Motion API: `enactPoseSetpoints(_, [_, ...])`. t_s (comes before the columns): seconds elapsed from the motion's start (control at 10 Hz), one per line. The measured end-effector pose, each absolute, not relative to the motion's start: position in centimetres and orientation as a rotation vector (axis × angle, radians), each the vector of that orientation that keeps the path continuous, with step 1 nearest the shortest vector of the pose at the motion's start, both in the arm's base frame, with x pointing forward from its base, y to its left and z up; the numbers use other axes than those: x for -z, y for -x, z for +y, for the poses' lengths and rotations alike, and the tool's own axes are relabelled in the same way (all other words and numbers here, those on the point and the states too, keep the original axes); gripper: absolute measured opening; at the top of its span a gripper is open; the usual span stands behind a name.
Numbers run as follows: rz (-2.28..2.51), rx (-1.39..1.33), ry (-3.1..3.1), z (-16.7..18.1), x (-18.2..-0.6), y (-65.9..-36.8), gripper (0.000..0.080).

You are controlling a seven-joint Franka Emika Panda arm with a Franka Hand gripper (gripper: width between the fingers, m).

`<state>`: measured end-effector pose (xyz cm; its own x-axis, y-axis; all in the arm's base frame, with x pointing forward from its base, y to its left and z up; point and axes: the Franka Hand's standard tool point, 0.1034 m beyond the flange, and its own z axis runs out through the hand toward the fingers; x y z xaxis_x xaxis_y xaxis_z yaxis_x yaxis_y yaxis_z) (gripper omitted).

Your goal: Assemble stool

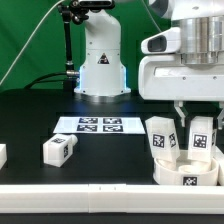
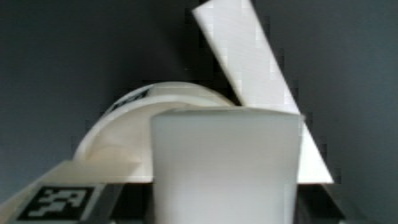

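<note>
claw point(image 1: 197, 117) straddles a chunky matte white leg point(image 1: 200, 140) upright on the round seat point(image 1: 185, 175); it is clamped.

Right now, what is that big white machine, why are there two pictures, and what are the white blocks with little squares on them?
The machine is a robot arm standing at the back of a black table. Its hand is a gripper with two thin fingers, at the exterior view's right. One picture comes from a camera off the arm. The other comes from a small camera on the wrist, very close up. The white blocks are parts of a little stool. There is a round seat with one upright leg on it, a second upright leg under the gripper, and a loose leg lying on its own. The fingers squeeze the leg between them. The flat sheet is the marker board.
</note>
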<state>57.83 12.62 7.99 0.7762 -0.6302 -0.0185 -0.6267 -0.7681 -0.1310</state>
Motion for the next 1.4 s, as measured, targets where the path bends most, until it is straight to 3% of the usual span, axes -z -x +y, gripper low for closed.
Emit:
enactPoseSetpoints(0.4, [1.351,0.002,2.668,13.0,-8.0,-57.8,0.0337])
enactPoseSetpoints(0.5, [1.442,-0.011,2.614,13.2,-8.0,-57.8,0.0444])
enactPoseSetpoints(0.6, [1.437,-0.011,2.617,13.2,-8.0,-57.8,0.0444])
enactPoseSetpoints(0.7, [1.361,-0.017,2.671,13.1,-8.2,-57.6,0.057])
enactPoseSetpoints(0.8, [1.262,-0.029,2.735,12.9,-9.0,-57.6,0.0633])
enactPoseSetpoints(1.2, [0.988,0.008,2.852,7.8,-12.6,-58.7,0.0648])
enactPoseSetpoints(1.4, [0.989,0.008,2.853,7.9,-12.4,-58.6,0.0648])
